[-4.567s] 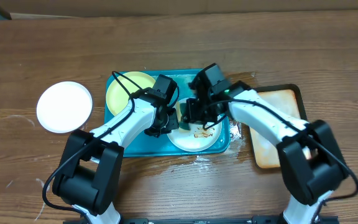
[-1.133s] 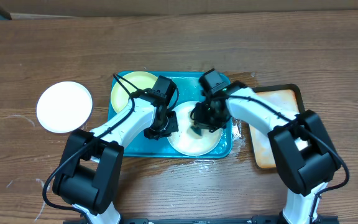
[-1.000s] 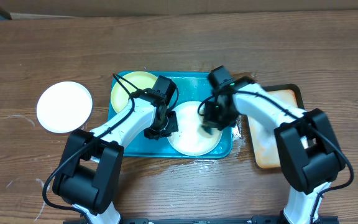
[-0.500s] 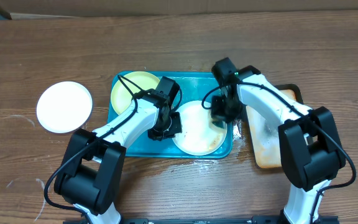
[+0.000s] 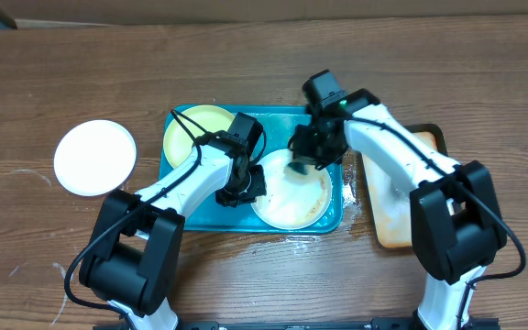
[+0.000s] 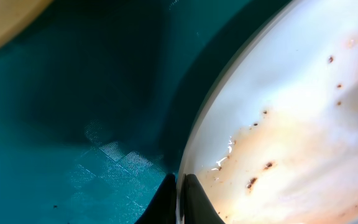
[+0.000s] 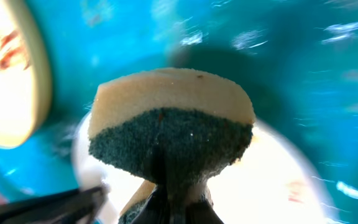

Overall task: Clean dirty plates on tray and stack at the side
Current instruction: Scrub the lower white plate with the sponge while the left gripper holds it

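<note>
The scrubbing step is judged to be in hand. The left pincer (image 6: 179, 188) is closed on the rim of the white plate (image 6: 291, 118), which lies face up in the tray (image 6: 73, 137) just to the right of that pincer. Whether the gripped edge is lifted off the tray floor cannot be told. The right pincer (image 7: 165, 186) is clamped on a sponge (image 7: 169, 121), with tan foam and green scouring layer both showing. It is held over the far edge of the same plate; whether contact is made cannot be told. Brown specks and a pale smear are seen on the plate near the left pincer, so the wiping is judged unfinished. The yellow plate (image 5: 191, 134) rests in the tray beyond and to the left of the left pincer. A side plate (image 5: 94, 158) sits on the surface (image 5: 81, 64), outside the tray and well to the left of both pincers. The plates are round, so no long axis is offered, and all are laid flat, eating face upward. The tray's long axis runs left to right across the surface. Next, the sponge would need to be pressed down and swept toward the left pincer across the smears, with the rim pinned, before the plate is carried to the side plate.
</note>
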